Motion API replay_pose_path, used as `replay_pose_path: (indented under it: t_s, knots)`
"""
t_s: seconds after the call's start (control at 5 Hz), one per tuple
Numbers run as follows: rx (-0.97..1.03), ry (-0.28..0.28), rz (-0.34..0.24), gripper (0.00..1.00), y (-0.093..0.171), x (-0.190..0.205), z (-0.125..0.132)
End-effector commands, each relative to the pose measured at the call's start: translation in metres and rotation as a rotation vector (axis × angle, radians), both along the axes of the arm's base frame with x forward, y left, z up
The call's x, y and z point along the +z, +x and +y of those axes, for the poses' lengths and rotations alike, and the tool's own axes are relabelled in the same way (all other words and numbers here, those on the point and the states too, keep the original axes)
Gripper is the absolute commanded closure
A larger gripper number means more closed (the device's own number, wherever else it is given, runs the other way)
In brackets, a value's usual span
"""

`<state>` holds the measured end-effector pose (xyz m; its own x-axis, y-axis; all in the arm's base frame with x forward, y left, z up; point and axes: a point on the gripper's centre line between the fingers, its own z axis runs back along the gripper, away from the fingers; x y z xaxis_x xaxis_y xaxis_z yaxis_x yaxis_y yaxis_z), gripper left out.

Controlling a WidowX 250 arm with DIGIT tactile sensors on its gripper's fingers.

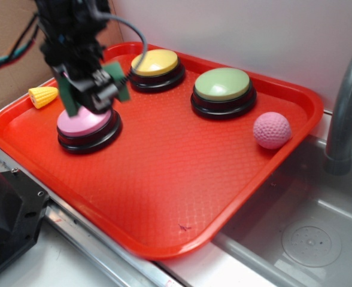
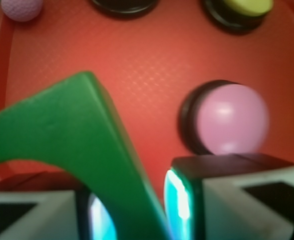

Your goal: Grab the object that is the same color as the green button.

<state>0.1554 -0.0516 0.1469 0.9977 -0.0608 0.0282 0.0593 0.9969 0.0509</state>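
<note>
My gripper [image 1: 94, 91] hangs above the pink-topped button [image 1: 86, 124] at the left of the red tray [image 1: 164, 179]. It is shut on the dark green arch block [image 1: 117, 79], which is held tilted in the air. In the wrist view the block [image 2: 77, 140] fills the left side, one leg pinched between the fingers [image 2: 179, 200] of the gripper [image 2: 137, 212]. The green button [image 1: 222, 85], with a pale olive dome on a black base, stands at the tray's back right, apart from the gripper. In the wrist view only its black base edge [image 2: 124, 5] shows at the top.
A yellow-topped button [image 1: 156, 64] stands at the tray's back. A pink dimpled ball [image 1: 272, 130] lies near the tray's right rim. A yellow corn-like toy [image 1: 43, 95] lies at the left rim. A grey faucet [image 1: 343, 113] and sink [image 1: 302, 239] are to the right.
</note>
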Motion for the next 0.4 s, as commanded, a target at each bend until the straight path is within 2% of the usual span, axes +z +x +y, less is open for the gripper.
replay_pose_path:
  t_s: [0.0, 0.2]
  knots:
    - [0.131, -0.034, -0.116, 1.0, 0.0166, 0.0552, 0.0407]
    - [0.132, -0.053, -0.103, 1.0, 0.0218, 0.0515, 0.0466]
